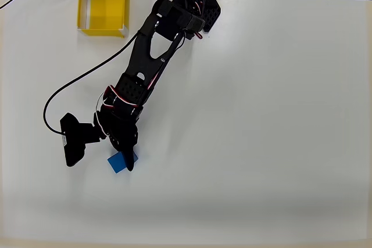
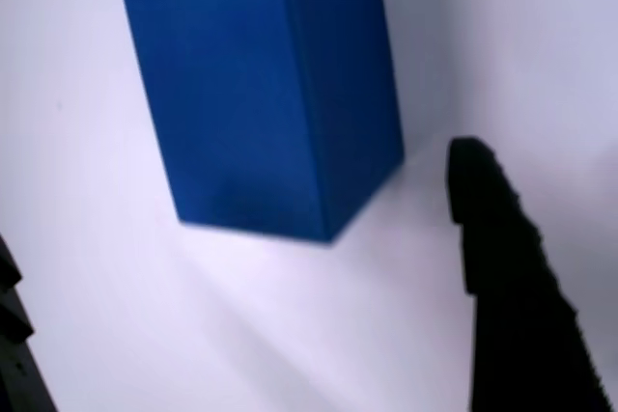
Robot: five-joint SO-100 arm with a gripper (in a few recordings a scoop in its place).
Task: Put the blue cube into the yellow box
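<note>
Gripper point(image 1: 123, 160) hangs over the blue cube point(image 1: 118, 162) near the tabletop's point(image 1: 261, 114) front-left part, its fingers spread apart with the cube point(image 2: 266, 94) between them and ungrasped in the wrist view. The yellow box point(image 1: 103, 9) sits at the back-left corner, well apart.

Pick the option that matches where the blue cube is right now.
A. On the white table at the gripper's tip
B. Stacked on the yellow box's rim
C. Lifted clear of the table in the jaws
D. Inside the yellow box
A: in the overhead view the blue cube lies on the white table beside the gripper, far from the yellow box.
</note>
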